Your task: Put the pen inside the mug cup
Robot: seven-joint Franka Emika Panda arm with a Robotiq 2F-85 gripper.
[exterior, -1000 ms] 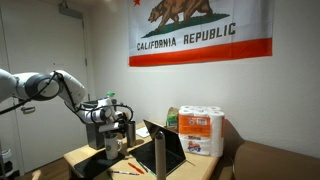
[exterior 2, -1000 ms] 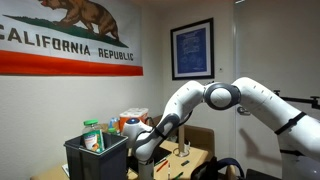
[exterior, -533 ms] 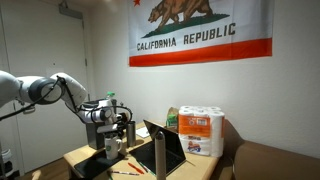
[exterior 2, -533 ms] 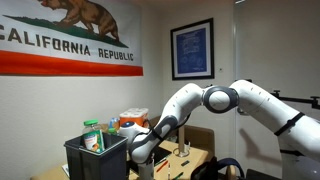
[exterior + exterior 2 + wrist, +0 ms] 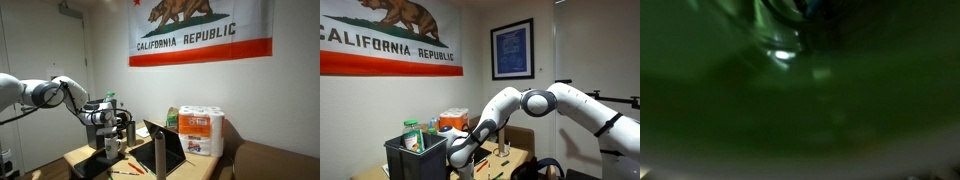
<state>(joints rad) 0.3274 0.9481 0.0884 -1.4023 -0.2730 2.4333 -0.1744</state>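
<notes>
**Mug cup under the pincer, on the desk**

The mug cup (image 5: 113,147) is small and whitish. It stands on the desk (image 5: 80,156), just beside the open laptop (image 5: 163,150). The pincer (image 5: 110,136) hangs right over the mug cup, very close to it. I cannot tell how wide the pincer is open or if it has hold of anything, because the wrist view is only a green blur. A thin reddish stick, maybe the pen (image 5: 128,171), lies flat on the desk in front of the laptop. In an exterior view the pincer (image 5: 459,161) is low beside a black bin (image 5: 415,160).
</notes>
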